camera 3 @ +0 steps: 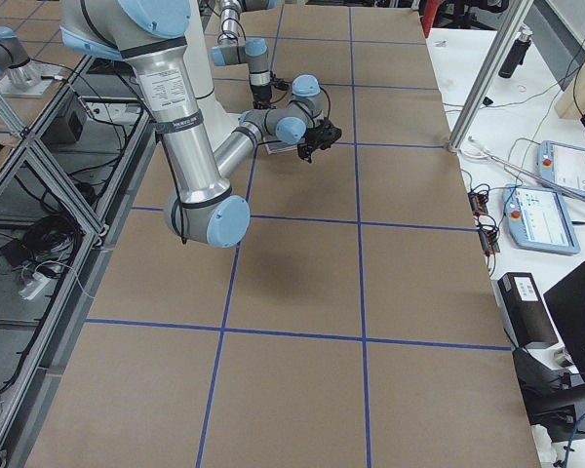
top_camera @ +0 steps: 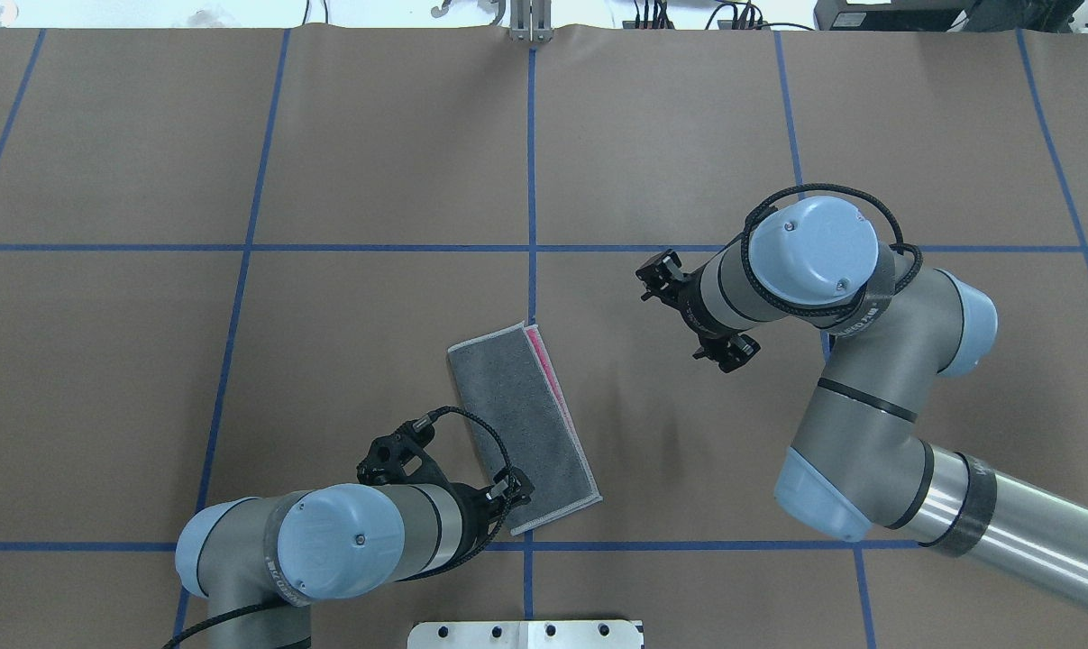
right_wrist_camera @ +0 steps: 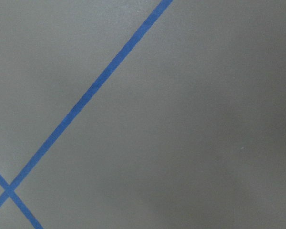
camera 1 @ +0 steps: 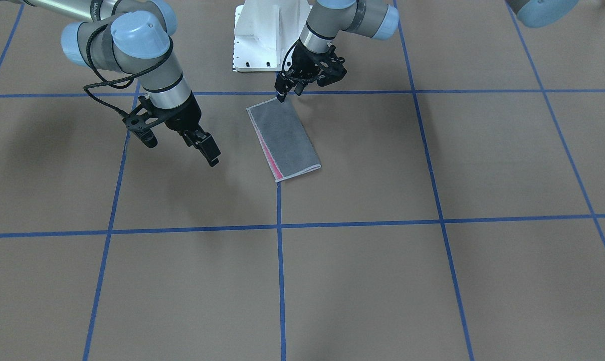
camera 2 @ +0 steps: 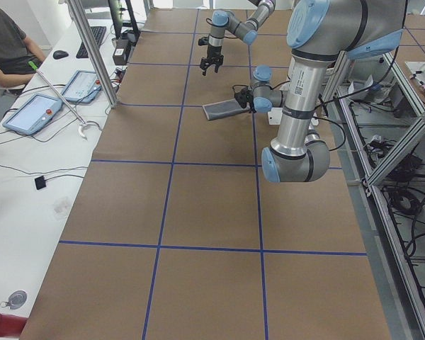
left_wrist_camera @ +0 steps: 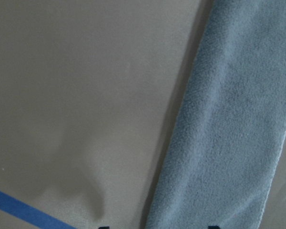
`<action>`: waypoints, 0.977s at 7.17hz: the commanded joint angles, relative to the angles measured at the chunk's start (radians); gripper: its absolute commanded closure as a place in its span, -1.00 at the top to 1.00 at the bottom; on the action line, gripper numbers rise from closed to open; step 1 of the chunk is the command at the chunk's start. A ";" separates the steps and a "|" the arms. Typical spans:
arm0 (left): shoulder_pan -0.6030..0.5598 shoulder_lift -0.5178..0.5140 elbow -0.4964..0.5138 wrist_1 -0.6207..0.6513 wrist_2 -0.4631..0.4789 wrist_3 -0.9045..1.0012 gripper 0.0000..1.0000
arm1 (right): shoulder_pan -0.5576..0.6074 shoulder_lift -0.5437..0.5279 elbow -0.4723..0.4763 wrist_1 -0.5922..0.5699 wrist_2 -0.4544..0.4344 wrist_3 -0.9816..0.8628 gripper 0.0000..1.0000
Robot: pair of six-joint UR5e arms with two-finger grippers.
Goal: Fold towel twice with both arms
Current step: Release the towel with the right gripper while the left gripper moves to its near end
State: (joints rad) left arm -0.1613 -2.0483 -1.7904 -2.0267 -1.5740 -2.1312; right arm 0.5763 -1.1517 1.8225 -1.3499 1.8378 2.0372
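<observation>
Standing by the table [camera 1: 382, 281], I see the towel [camera 1: 284, 138] already folded once. It's a long narrow rectangle, dark grey side up, w/ a thin pink strip showing along one long edge and the light stitched hem round it. It lies flat on the brown paper, slanted, close in front of the white pedestal base [camera 1: 262, 35]. It sits across the ctr blue tape line [camera 1: 280, 260], and its far corner touches that line.

L gripper [camera 1: 289, 93] is down at the towel's near end, the end by the base, at the corner on the fold side. Its fingers are spread and not pinching anything. In the L wrist view two dark fingertips [left_wrist_camera: 211, 227] peek in at the bottom, well apart. One is over bare paper, the other over grey terry, w/ the fold edge running between them. Can't tell whether a tip touches the cloth.

R gripper [camera 1: 207, 149] hangs above bare paper on the robot's right, well apart from the towel and tilted toward it. Its fingers look parted and hold nothing. The R wrist view shows only paper and tape lines, no cloth.

Across the table, toward the robot's right, an operator [camera 2: 7, 42] sits at a white bench w/ two teach pendants [camera 2: 35, 113].
</observation>
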 commanded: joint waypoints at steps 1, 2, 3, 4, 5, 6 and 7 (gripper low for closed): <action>0.000 -0.004 0.012 -0.003 0.000 0.000 0.35 | -0.001 0.000 -0.009 0.000 0.000 0.000 1.00; 0.000 -0.010 0.017 -0.010 0.000 0.000 0.28 | -0.001 0.000 -0.009 0.000 0.000 0.000 1.00; 0.000 -0.012 0.026 -0.013 0.000 0.000 0.22 | -0.001 0.000 -0.009 0.000 0.000 0.000 1.00; 0.000 -0.018 0.034 -0.015 0.005 -0.001 0.20 | 0.000 0.001 -0.009 0.000 -0.002 0.000 1.00; 0.000 -0.026 0.046 -0.015 0.005 -0.001 0.19 | 0.000 0.001 -0.015 0.000 -0.002 0.000 1.00; 0.000 -0.026 0.045 -0.017 0.005 -0.001 0.02 | 0.002 0.000 -0.017 0.002 -0.002 0.000 1.00; 0.000 -0.027 0.043 -0.015 0.005 -0.004 -0.49 | 0.002 0.000 -0.018 0.002 -0.002 0.000 1.00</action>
State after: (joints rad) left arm -0.1611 -2.0730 -1.7476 -2.0421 -1.5695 -2.1329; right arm 0.5776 -1.1514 1.8065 -1.3489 1.8363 2.0371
